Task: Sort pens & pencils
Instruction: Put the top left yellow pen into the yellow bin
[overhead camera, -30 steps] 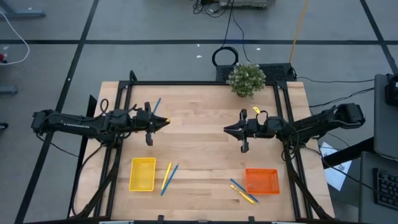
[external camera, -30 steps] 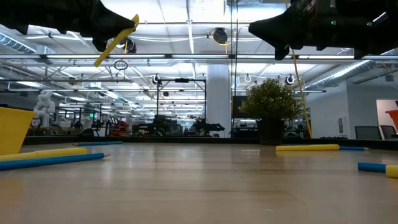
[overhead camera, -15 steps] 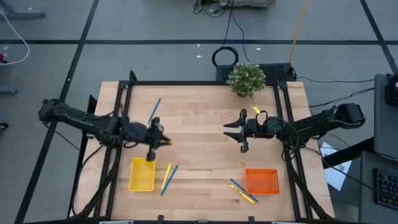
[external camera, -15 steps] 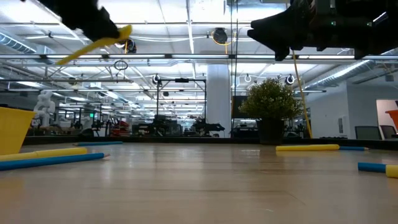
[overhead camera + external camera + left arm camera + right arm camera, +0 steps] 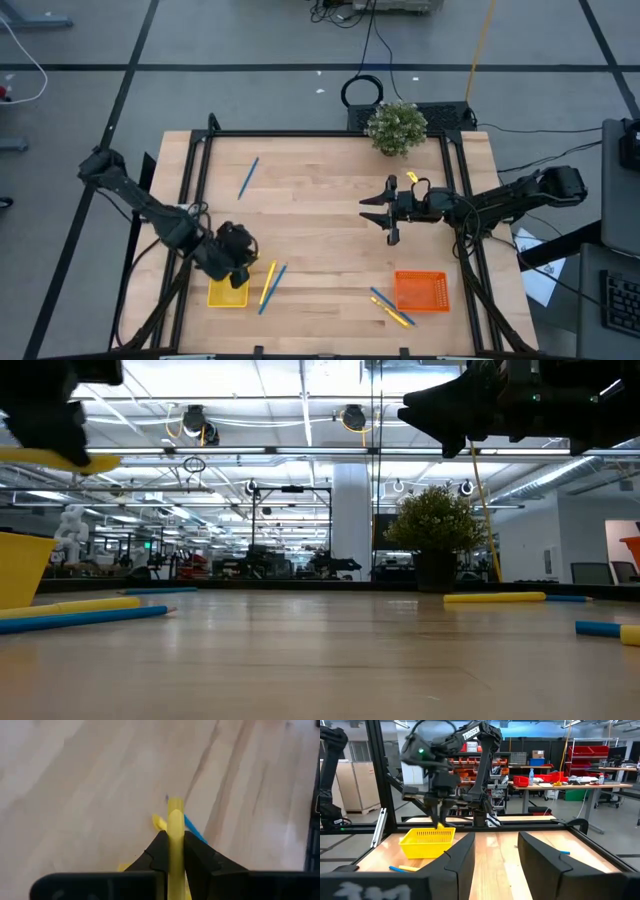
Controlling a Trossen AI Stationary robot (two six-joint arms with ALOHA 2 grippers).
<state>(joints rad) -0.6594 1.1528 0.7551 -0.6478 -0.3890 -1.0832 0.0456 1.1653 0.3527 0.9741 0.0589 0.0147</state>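
Note:
My left gripper [image 5: 244,272] hangs over the yellow basket [image 5: 226,293] at the near left, shut on a yellow pen [image 5: 175,815]; the low view shows that pen [image 5: 60,459] high above the table. My right gripper [image 5: 368,212] stands open and holds nothing, right of the table's middle, well above the wood. A blue pencil [image 5: 248,177] lies at the far left. A pencil [image 5: 266,283] and a pen [image 5: 275,286] lie side by side right of the yellow basket. More pens and pencils [image 5: 392,308] lie left of the orange basket [image 5: 421,290]. My left gripper pinches the yellow pen's shaft [image 5: 175,832] between its two fingers, which slant down toward the near edge. The pen runs along the fingers, and a short end sticks out past the tips. It is lifted clear, above the yellow basket.
A potted plant [image 5: 396,127] stands at the far edge. A small yellow piece [image 5: 411,178] lies near the right arm. A black frame [image 5: 200,160] runs along the table's sides. Bare wood lies between the two baskets.
My left gripper has swung from the table's left middle toward the near edge, to above the yellow basket, tipping downward and rolling, with the pen still in it. My right gripper has opened and stayed in place.

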